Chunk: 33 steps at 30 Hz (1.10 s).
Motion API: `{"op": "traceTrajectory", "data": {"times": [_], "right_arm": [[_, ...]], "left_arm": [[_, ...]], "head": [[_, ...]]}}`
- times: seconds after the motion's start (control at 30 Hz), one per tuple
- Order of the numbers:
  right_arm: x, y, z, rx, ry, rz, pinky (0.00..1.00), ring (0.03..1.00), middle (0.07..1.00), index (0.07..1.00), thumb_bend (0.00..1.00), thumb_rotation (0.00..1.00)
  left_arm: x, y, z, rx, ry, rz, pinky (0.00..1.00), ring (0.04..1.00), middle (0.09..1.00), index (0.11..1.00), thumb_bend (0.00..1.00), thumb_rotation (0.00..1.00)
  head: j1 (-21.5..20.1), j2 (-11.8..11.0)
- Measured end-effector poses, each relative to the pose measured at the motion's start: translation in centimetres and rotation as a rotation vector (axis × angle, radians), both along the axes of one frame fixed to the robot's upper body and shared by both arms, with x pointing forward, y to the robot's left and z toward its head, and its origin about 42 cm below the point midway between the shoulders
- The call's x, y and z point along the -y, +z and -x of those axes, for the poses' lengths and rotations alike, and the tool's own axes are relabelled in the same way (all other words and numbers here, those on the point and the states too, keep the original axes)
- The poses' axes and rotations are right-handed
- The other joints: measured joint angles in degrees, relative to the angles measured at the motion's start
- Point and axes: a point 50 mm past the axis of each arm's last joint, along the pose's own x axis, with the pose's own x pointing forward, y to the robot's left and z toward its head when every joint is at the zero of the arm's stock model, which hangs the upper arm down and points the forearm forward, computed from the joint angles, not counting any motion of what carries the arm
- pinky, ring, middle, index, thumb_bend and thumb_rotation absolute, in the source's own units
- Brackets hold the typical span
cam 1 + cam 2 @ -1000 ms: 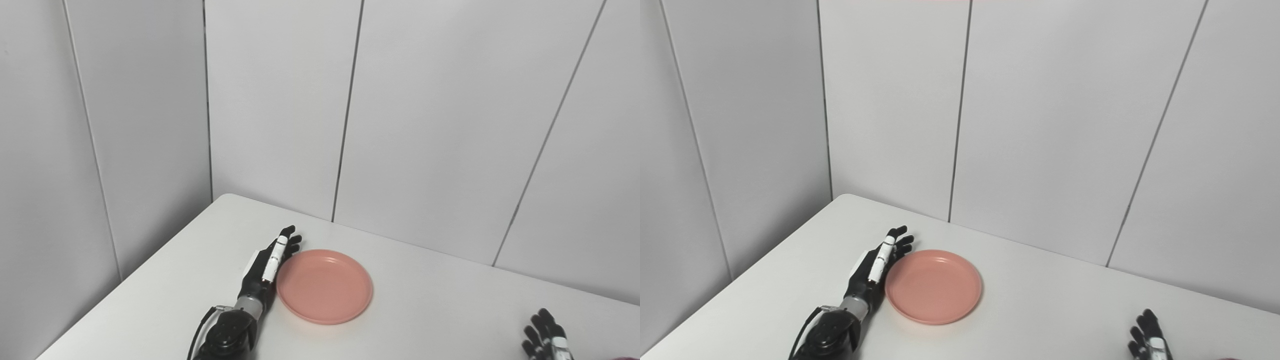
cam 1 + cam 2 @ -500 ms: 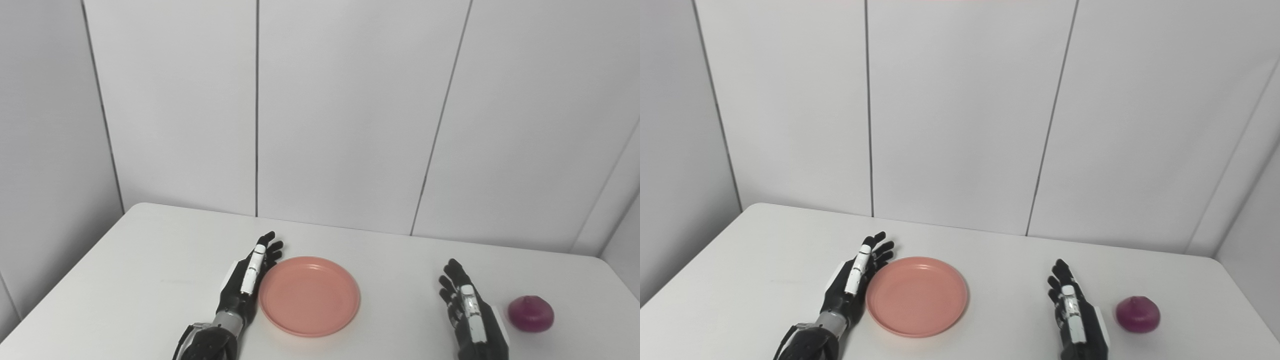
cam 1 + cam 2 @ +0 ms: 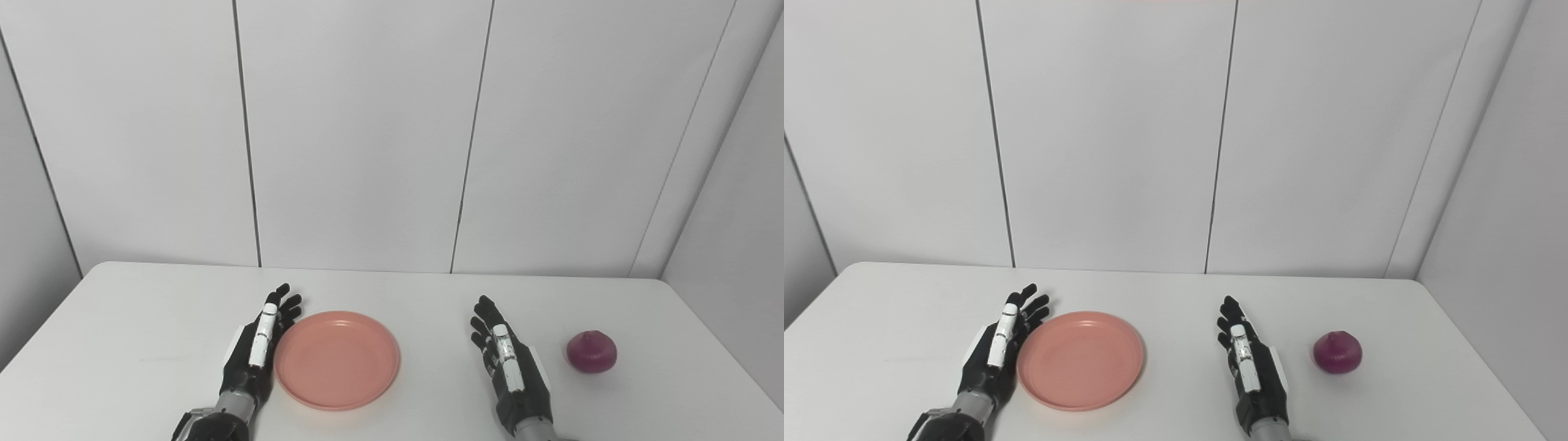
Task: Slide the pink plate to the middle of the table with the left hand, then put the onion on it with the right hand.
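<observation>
A pink plate (image 3: 337, 359) lies flat on the white table (image 3: 110, 318), a little left of its middle. My left hand (image 3: 257, 349) stands on edge, open, with its palm side against the plate's left rim. My right hand (image 3: 508, 367) is open too, upright on edge, well right of the plate and holding nothing. A purple onion (image 3: 591, 351) sits on the table a short way to the right of the right hand, apart from it. The plate (image 3: 1080, 359), the onion (image 3: 1338, 352) and both hands appear the same way in the right eye view.
Grey panelled walls close the table at the back and on the right. The table's far edge (image 3: 392, 272) runs along the back wall, and its right edge lies just beyond the onion.
The camera has swung right, bringing the whole table, the right hand and the onion into view. The left hand stays against the plate's left rim; I cannot tell if the plate slid.
</observation>
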Motion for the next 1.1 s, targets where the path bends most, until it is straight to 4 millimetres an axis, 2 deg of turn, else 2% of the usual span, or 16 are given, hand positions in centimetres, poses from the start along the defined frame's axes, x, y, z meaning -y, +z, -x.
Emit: {"op": "traceTrajectory", "data": {"times": [0.43,0.9,1.1], "right_arm": [[-0.3,0.1,-0.3,0.001,0.002,-0.005,0.97,0.955,0.939,0.935,0.53,0.85],[-0.1,-0.1,-0.3,-0.006,0.003,-0.002,0.96,0.952,0.939,0.933,0.54,0.85],[0.1,-0.1,-0.3,-0.006,0.002,0.003,0.95,0.949,0.934,0.929,0.55,0.85]], "left_arm": [[3.7,0.1,1.3,0.003,-0.046,0.011,0.98,0.92,0.922,0.927,0.57,1.0],[6.0,0.2,2.7,-0.004,-0.044,0.011,0.94,0.921,0.92,0.933,0.54,1.0],[6.8,0.3,3.0,-0.004,-0.035,0.016,0.96,0.922,0.918,0.936,0.54,1.0]], "head": [[0.3,-0.4],[0.9,-0.3],[0.9,-0.2]]}}
